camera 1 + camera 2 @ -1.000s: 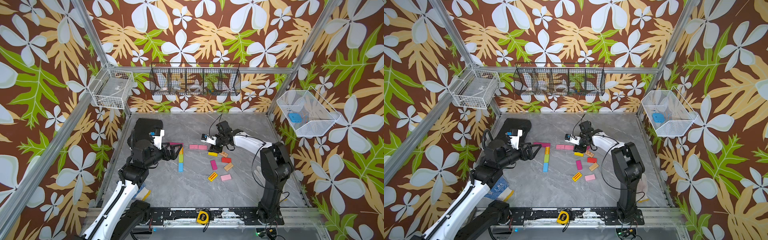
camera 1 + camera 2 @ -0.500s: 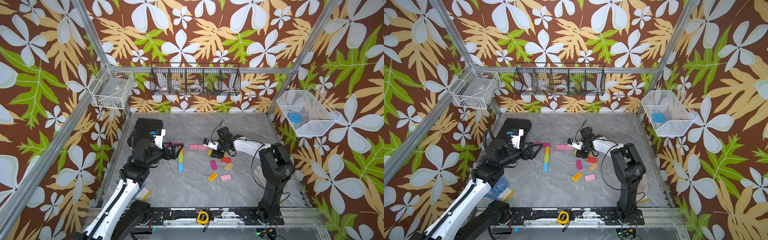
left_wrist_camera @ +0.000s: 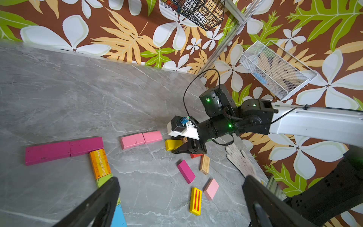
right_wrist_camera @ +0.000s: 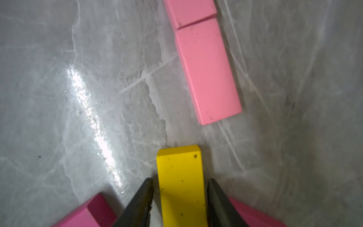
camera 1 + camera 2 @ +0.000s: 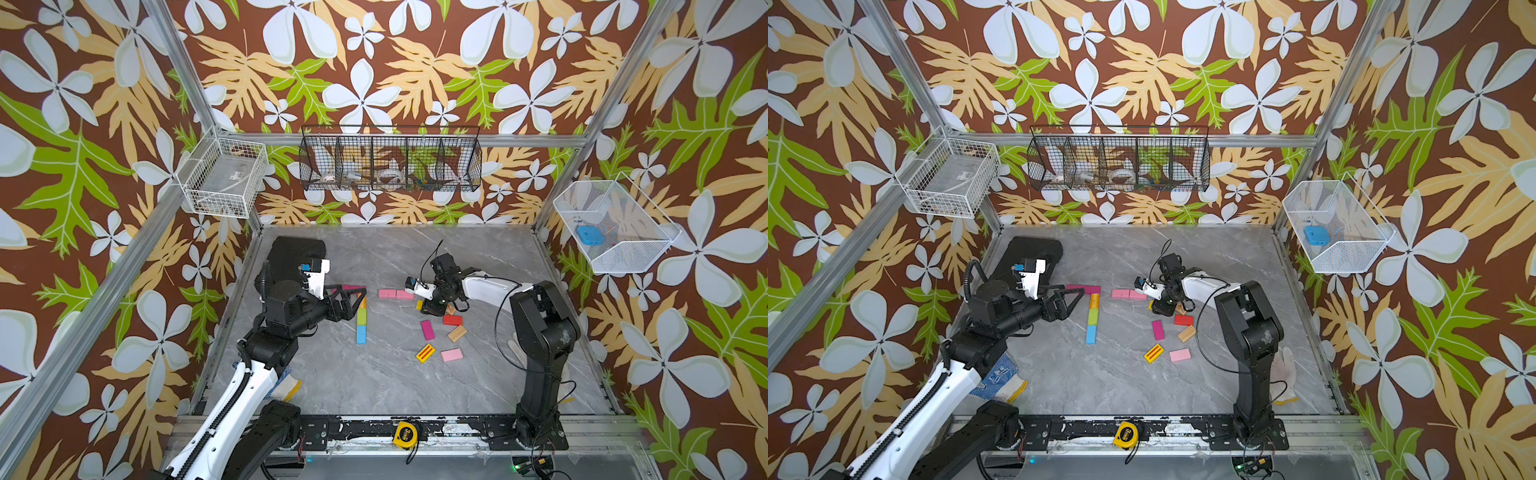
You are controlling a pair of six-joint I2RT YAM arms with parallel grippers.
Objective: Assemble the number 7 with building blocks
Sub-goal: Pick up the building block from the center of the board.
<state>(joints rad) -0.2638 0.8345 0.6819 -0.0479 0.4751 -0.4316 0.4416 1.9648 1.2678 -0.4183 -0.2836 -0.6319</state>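
Two magenta blocks [image 3: 64, 149] lie end to end, with an orange [image 3: 99, 164], a green [image 5: 1093, 318] and a blue block [image 5: 1091, 334] running down from their right end. My left gripper [image 3: 181, 181] hovers wide open over that column, holding nothing. Two pink blocks [image 4: 206, 68] lie in a row further right. My right gripper [image 4: 180, 182] is down at the table, its jaws astride a yellow block [image 4: 180, 176] with a thin gap on each side. Red [image 5: 452, 320], magenta [image 5: 427, 329], wood [image 5: 457, 333], striped yellow [image 5: 426, 353] and pink [image 5: 451, 354] blocks lie loose nearby.
A yellow tape measure [image 5: 405, 434] sits on the front rail. A white glove [image 5: 1283, 374] lies by the right arm's base and a blue-white glove [image 5: 998, 376] under the left arm. A black pad [image 5: 297, 249] is at the back left. Wire baskets hang on the walls.
My right gripper has come down over the yellow block and its jaws have narrowed round it. The left arm has barely moved.
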